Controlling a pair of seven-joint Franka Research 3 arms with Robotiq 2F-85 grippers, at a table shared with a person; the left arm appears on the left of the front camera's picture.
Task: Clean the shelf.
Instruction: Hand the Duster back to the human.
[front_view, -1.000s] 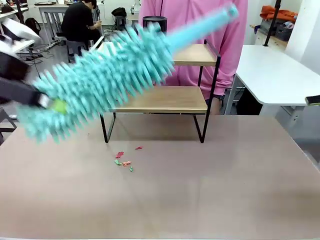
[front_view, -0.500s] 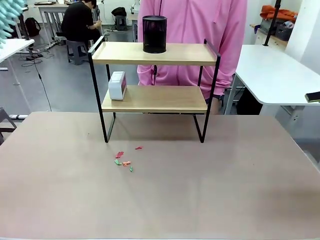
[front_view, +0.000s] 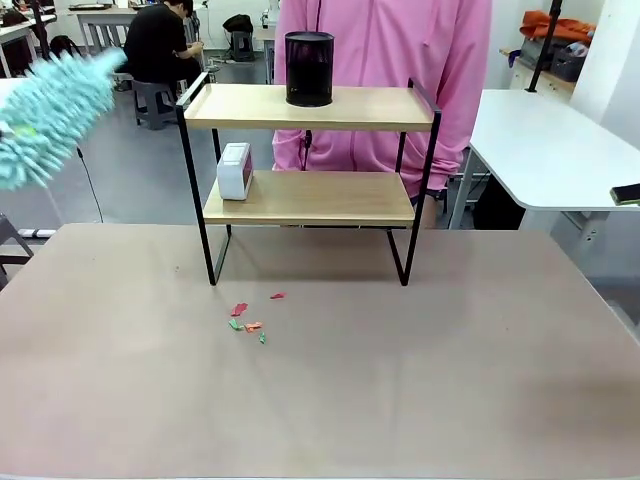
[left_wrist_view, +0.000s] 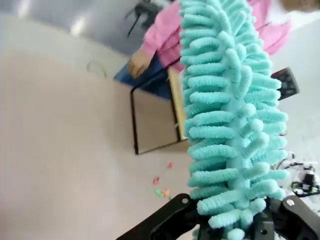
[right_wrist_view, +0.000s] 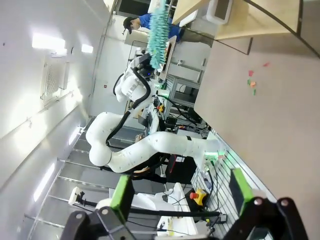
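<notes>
No legible text, label, brand, number or sign anywhere.

So the right gripper (right_wrist_view: 177, 192) is sitting at the bottom of the frame with its jaws wide apart and nothing between them, green pads (right_wrist_view: 121, 192) showing on both fingers. The tan bench (right_wrist_view: 270, 115) is running up the right side. Relative to that bench: the shelf (right_wrist_view: 240, 20) is standing on its far end at the top, a few little coloured scraps (right_wrist_view: 251, 80) are lying on it near the shelf, and off its edge the left arm (right_wrist_view: 150, 142) is holding a teal duster (right_wrist_view: 159, 22) up high.
</notes>
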